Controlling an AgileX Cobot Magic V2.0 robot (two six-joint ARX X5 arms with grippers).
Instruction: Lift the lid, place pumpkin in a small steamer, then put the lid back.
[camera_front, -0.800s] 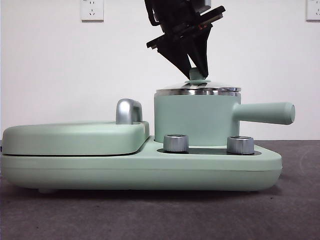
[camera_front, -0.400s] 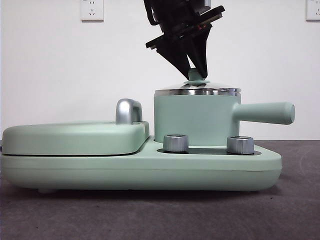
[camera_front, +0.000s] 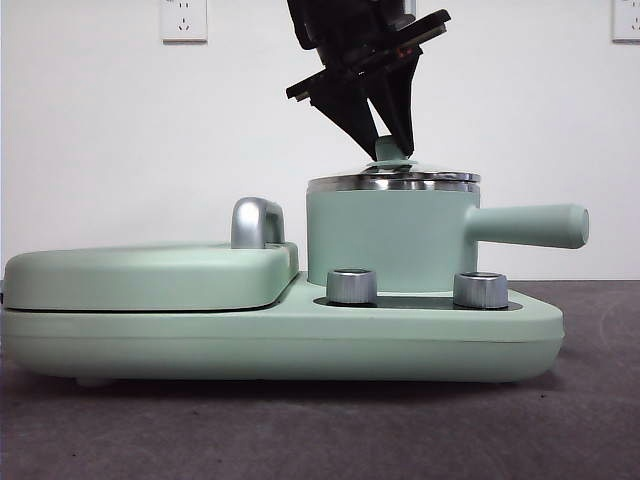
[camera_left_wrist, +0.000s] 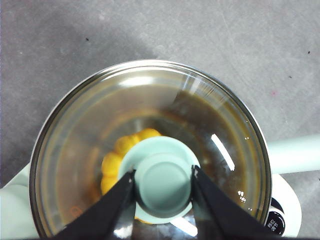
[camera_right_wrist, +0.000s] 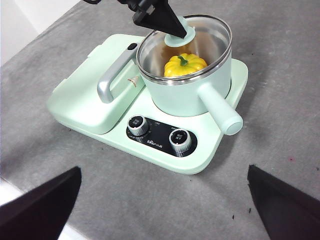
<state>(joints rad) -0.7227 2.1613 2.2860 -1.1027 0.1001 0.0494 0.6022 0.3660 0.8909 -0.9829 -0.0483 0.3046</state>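
With its jaws closed on the knob of the lid (camera_left_wrist: 150, 150), the left gripper (camera_front: 385, 140) risks seating it crooked on the small steamer (camera_front: 390, 235) if released off-centre.

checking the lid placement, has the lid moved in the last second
Yes, slightly. In the front view the lid, its knob held by the left pincer, sits a touch further left than a second ago.

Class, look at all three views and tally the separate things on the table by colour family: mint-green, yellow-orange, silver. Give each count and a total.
Mint-green: 3 – flat base appliance, griddle cover, cylindrical pot
Yellow-orange: 1 – ribbed toy pumpkin
Silver: 3 – two control knobs, steel-rimmed glass lid
Total: 7
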